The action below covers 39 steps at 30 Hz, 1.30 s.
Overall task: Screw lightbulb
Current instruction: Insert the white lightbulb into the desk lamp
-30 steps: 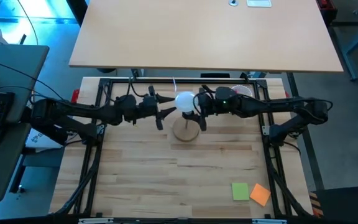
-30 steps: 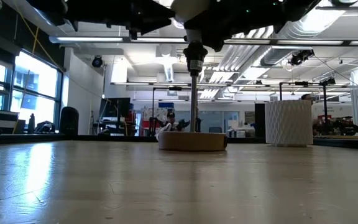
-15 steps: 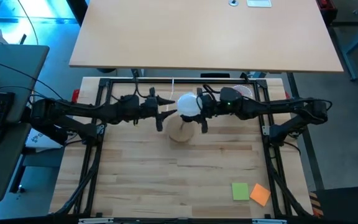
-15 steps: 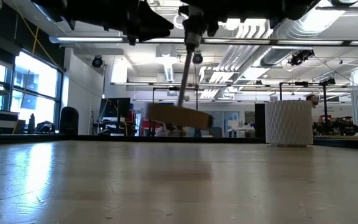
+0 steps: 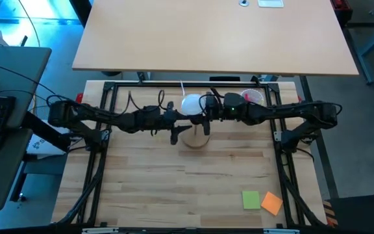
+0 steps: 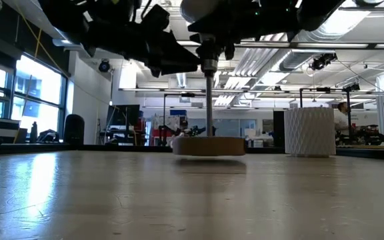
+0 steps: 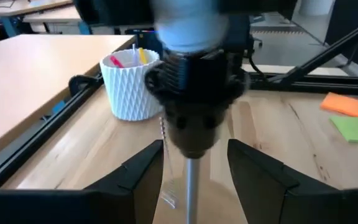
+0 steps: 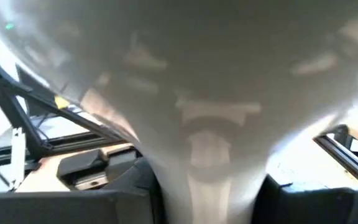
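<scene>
The white lightbulb (image 5: 191,104) sits base-down in the black socket (image 6: 209,64) on top of a thin metal rod (image 6: 209,107). The rod rises from a round wooden base (image 6: 209,145). My right gripper (image 5: 201,113) reaches in from the table's right and is shut on the bulb, which fills the right wrist view (image 8: 185,81). My left gripper (image 7: 194,180) is open; it has come in from the left, and its fingers stand on either side of the rod just below the socket (image 7: 197,106) without touching it. My right gripper pinches the bulb between its two fingers, where the globe tapers to the neck (image 8: 197,162). The fingers come roughly level from the table's right. The bulb stands upright on the socket. Whether the wooden base rests on the table or hangs just above it, I cannot tell.
A white ribbed cup (image 7: 132,81) with pink and yellow items stands at the far right behind the stand; it also shows in the low view (image 6: 310,131). A green sticky note (image 5: 250,199) and an orange one (image 5: 272,203) lie near the front right.
Half a second ago the stand was lifted, its rod tilted and its wooden base swung toward the left. Now it hangs or stands level and upright again under the bulb. My left gripper has moved toward the table's right, up to the stand.
</scene>
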Motion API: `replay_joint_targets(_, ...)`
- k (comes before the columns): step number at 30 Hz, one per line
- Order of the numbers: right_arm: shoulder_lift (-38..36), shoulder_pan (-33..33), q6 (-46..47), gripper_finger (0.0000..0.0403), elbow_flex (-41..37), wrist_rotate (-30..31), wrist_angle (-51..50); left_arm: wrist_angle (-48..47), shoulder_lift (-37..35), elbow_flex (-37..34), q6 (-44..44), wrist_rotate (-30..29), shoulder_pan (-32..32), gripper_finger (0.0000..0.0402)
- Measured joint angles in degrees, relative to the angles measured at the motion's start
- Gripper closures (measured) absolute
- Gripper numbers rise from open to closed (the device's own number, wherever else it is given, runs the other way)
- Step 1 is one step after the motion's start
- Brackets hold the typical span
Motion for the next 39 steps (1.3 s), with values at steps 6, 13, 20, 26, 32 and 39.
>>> replay_joint_targets(6, -0.3, -0.5, -0.4, 0.0272, 0.0, -1.5, 0.1, 0.4, 1.7, 0.1, 2.2, 0.8, 0.0, 0.0227)
replay_joint_targets(13, -0.5, -1.6, -1.4, 0.0272, 0.0, -1.7, -2.3, 6.7, 6.2, 0.1, 3.1, 2.8, 0.0, 0.0227)
replay_joint_targets(20, -0.5, -2.2, -1.9, 0.0272, 0.0, -1.3, -2.5, 17.4, 12.8, 0.1, 1.1, 4.8, 0.2, 0.0227)
replay_joint_targets(26, -0.5, -2.2, -3.0, 0.0272, 0.0, -0.1, -2.7, 25.1, 17.0, 0.3, -3.9, 2.2, 1.0, 0.0227)
replay_joint_targets(32, 0.0, -1.4, -3.1, 0.0272, 0.3, 2.4, -5.5, 26.0, 17.9, 0.3, -5.5, 0.8, 2.0, 0.0226)
replay_joint_targets(39, 0.9, -0.1, -3.6, 0.0272, 0.3, 3.0, -5.0, 24.0, 17.8, 0.2, -1.5, 1.2, 2.1, 0.0188)
